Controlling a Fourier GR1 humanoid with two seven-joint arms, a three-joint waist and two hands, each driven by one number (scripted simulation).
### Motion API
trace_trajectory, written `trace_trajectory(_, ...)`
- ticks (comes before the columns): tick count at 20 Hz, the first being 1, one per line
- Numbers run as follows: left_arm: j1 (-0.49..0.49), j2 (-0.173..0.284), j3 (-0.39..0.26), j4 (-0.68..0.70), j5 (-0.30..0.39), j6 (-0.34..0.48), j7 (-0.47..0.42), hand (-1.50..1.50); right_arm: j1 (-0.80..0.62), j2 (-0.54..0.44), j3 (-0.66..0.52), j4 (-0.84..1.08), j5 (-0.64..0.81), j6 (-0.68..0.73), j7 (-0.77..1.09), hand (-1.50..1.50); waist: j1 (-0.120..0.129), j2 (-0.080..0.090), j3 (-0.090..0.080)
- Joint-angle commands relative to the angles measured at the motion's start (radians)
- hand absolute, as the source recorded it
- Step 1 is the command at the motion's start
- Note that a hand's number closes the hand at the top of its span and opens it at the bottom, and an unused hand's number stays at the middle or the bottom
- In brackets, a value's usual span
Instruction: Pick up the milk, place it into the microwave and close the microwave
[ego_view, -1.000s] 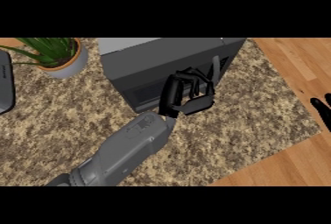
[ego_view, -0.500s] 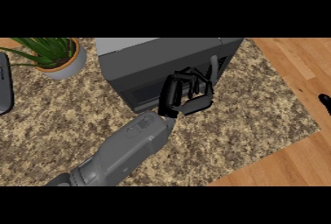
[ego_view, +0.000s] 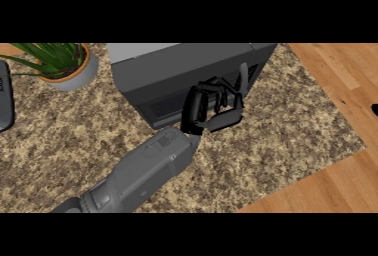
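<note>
The dark grey microwave (ego_view: 184, 70) stands at the top middle of the counter, and its front face looks closed. My left hand (ego_view: 210, 107) comes up from the lower left and rests against that front, just below the door's dark vertical handle (ego_view: 242, 76). Its fingers are curled and I see nothing inside them. No milk shows anywhere in the head view. Only a black sliver of my right hand (ego_view: 375, 110) shows at the right edge.
A potted green plant (ego_view: 63, 62) stands at the top left beside the microwave. A dark object (ego_view: 4, 102) lies along the left edge. The speckled countertop (ego_view: 295, 135) gives way to wooden floor (ego_view: 332, 185) at the right and lower right.
My right hand has slid out toward the right edge until only a sliver remains. My left hand has stayed at the microwave's front, shifting only slightly.
</note>
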Motion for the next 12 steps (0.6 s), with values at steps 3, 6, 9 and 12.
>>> trace_trajectory(3, -0.076, 0.000, 0.024, 0.081, 0.039, -0.025, 0.030, 1.50, -0.021, -0.024, 0.006, -0.003, -0.042, 0.031, 0.014, -1.50, -0.003, 0.018, 0.000)
trace_trajectory(6, -0.067, 0.000, 0.013, 0.095, 0.041, -0.031, 0.010, 1.50, -0.019, -0.036, 0.010, -0.013, -0.067, 0.041, 0.027, -1.50, -0.001, 0.016, -0.001)
trace_trajectory(9, -0.072, 0.000, 0.008, 0.092, 0.053, -0.026, -0.001, 1.50, -0.027, -0.038, 0.028, -0.019, -0.086, 0.054, 0.035, -1.50, -0.002, 0.019, -0.001)
trace_trajectory(12, -0.078, 0.000, 0.006, 0.093, 0.068, -0.024, -0.004, 1.50, -0.021, -0.047, 0.023, -0.007, -0.103, 0.062, 0.042, -1.50, -0.008, 0.019, 0.000)
